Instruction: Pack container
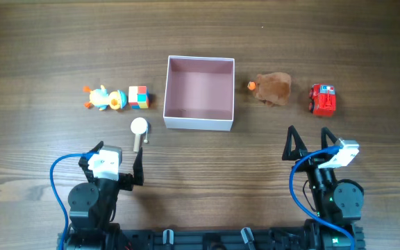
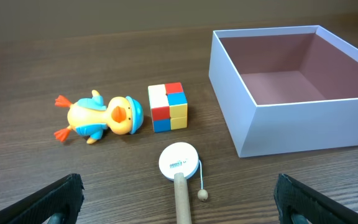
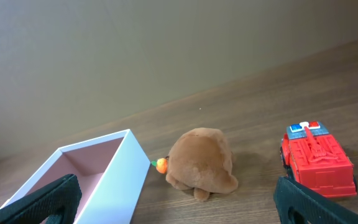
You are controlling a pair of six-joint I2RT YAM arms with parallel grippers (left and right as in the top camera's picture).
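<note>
Hanging released and empty, the left gripper (image 1: 113,161) and right gripper (image 1: 310,146) sat back from the toys | container (image 1: 200,90) stood between them, farther out, nothing inside | likely best: pinch the nearby drum (image 1: 139,127) across its stick, lift clear over the white wall.

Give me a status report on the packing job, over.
Left tool open, right tool open, both empty. Container empty. Duck, cube, drum left of it, plush, truck right; nothing blocking.
</note>
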